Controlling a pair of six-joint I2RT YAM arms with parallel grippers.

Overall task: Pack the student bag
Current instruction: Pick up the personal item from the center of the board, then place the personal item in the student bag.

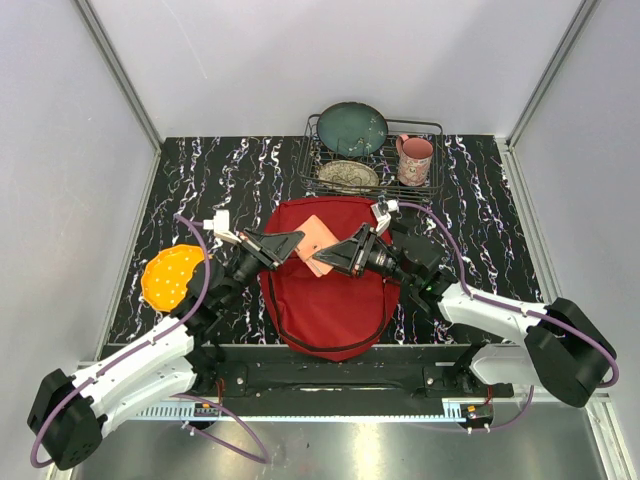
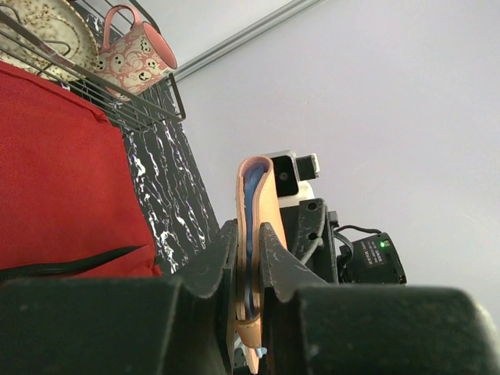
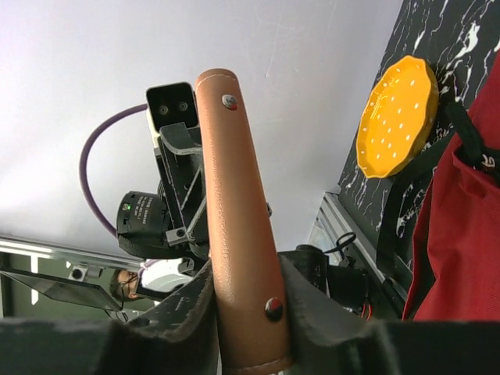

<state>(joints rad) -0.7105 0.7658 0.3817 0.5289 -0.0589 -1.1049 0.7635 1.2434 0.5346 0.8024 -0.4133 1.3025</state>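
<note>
The student bag [image 1: 330,300] is a big red backpack lying flat in the middle of the table, also seen in the left wrist view [image 2: 55,172] and the right wrist view [image 3: 461,234]. A tan leather-covered notebook [image 1: 316,243] hangs just above its upper part. My left gripper [image 1: 298,240] is shut on one edge of the notebook [image 2: 254,203], whose blue inner layer shows between the covers. My right gripper [image 1: 337,255] comes from the other side. Its jaws press both sides of the notebook's brown riveted spine [image 3: 234,195].
A wire rack [image 1: 437,128] at the back holds a dark green plate [image 1: 352,128], a patterned plate [image 1: 348,175] and a pink mug [image 1: 414,158]. A yellow-orange plate with white dots lies left of the bag, near my left arm.
</note>
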